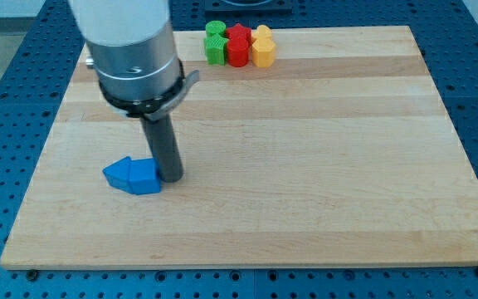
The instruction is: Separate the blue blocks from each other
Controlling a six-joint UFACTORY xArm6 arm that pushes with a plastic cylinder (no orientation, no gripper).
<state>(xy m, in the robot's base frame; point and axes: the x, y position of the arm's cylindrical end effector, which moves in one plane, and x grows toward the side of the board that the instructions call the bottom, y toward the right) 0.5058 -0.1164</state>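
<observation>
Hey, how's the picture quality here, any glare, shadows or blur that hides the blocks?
In the camera view, lighting is even and soft, with no strong glare on the wooden board; my tip casts only a faint shadow beside the blue blocks; the blue shapes touch, but the edge between them can be seen; the green blocks, red blocks and yellow blocks look slightly soft.

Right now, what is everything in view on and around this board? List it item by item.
Blue blocks: a blue cluster of two, at the board's lower left, pressed together.
Green blocks: two, green, at the view's top edge, left end of a row.
Red blocks: two, red, middle of that row, touching their neighbours.
Yellow blocks: two, yellow, right end of the row.
Wooden board: one, light wood, fills most of the view.
Blue perforated table: one, blue, around the board.
My tip: one, dark rod, against the blue cluster's right side.
</observation>
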